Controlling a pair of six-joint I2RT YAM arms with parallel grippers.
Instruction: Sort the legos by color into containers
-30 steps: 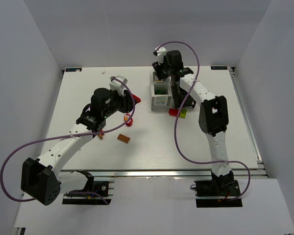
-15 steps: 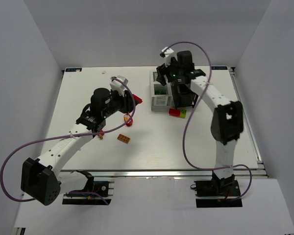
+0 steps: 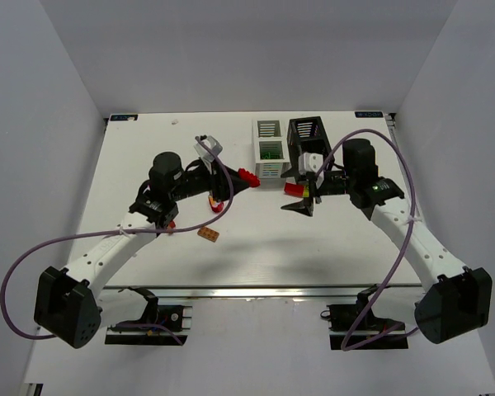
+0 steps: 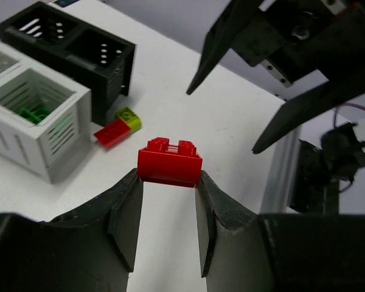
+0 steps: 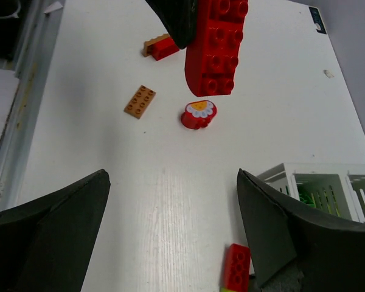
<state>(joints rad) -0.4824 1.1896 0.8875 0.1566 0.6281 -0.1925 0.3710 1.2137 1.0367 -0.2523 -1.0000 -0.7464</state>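
My left gripper point(image 4: 168, 181) is shut on a red lego point(image 4: 170, 162), held above the table left of the containers point(image 3: 246, 175). The white container point(image 3: 268, 155) holds green legos point(image 4: 31, 112); the black container point(image 3: 307, 134) stands to its right. A red lego point(image 4: 112, 132) joined to a yellow-green one point(image 4: 129, 115) lies in front of the boxes. My right gripper point(image 3: 302, 200) hangs open high above that pair, nothing between its fingers point(image 5: 48, 234). In the right wrist view the held red lego point(image 5: 216, 45) hangs at the top.
An orange lego point(image 3: 207, 235) lies on the table's left half, also in the right wrist view point(image 5: 140, 101). A red round piece with a flower top point(image 5: 198, 114) sits near it. A small red and orange piece point(image 5: 161, 45) lies farther left.
The right arm swung from over the boxes to the right and down in front of them, its jaws opening wide. The left gripper carried the red lego slightly right.
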